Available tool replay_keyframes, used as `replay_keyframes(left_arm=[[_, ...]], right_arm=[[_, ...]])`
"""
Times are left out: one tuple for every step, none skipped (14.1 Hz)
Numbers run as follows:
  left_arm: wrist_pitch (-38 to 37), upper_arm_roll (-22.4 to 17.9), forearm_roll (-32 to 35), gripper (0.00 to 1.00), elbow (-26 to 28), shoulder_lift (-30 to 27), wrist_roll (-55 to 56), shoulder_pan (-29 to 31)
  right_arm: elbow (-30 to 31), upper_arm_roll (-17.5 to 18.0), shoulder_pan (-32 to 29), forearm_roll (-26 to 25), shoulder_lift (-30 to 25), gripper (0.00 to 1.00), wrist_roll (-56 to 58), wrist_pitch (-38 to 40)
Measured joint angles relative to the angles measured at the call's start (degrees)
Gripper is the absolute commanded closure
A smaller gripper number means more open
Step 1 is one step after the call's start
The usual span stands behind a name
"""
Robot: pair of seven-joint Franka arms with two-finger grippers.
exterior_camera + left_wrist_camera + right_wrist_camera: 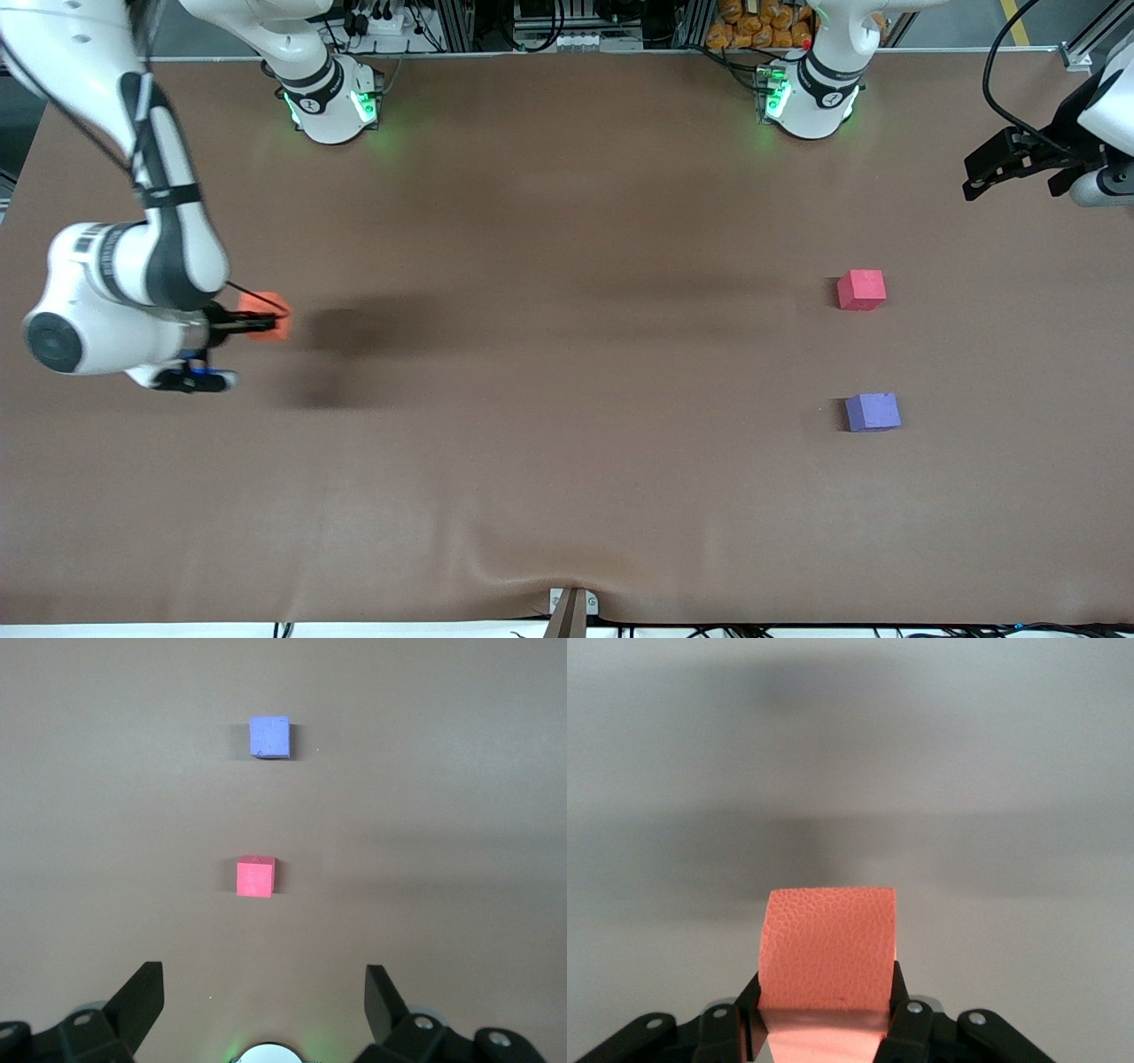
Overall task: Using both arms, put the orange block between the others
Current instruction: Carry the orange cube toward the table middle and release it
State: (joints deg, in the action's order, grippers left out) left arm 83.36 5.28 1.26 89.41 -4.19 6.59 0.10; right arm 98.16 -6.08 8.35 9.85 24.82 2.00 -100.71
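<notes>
Brown table (567, 461); at the right arm's end the right gripper (257, 324) is clamped on the orange block (268, 316), lifted over the tabletop; red-pink cube (861, 290) sits farther from camera than purple cube (873, 412), apart; left gripper (983, 177) waits, fingers spread wide, empty

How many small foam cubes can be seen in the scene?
3. The orange block is held in the right gripper at the right arm's end. The red-pink cube and the purple cube, nearer the camera, sit at the left arm's end.
</notes>
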Motion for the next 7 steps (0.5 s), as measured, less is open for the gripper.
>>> replay_keyframes(left_arm=[[0.0,0.0,0.0,0.0,0.0,0.0,0.0,0.0],[0.0,0.0,0.0,0.0,0.0,0.0,0.0,0.01],[0.0,0.0,0.0,0.0,-0.01,0.0,0.0,0.02],[0.0,0.0,0.0,0.0,-0.01,0.0,0.0,0.03],[0.0,0.0,0.0,0.0,-0.01,0.0,0.0,0.04],[0.0,-0.01,0.0,0.0,-0.02,0.0,0.0,0.04],[0.0,0.0,0.0,0.0,-0.02,0.0,0.0,0.04]], right_arm=[[-2.1,0.08,3.05,3.06,1.19,1.0,-1.23,0.03],[-4.25,0.13,5.92,6.45,2.95,1.0,-3.25,0.03],[-6.39,0.17,8.75,10.18,5.14,1.0,-6.4,-0.03],[-8.56,0.25,11.68,13.72,7.51,1.0,-10.18,-0.31],[-11.05,0.32,14.94,16.58,10.02,1.0,-14.35,-1.06],[-13.83,0.38,18.38,18.45,12.55,1.0,-18.63,-2.63],[-16.61,0.45,21.95,19.61,15.04,1.0,-22.84,-5.48]])
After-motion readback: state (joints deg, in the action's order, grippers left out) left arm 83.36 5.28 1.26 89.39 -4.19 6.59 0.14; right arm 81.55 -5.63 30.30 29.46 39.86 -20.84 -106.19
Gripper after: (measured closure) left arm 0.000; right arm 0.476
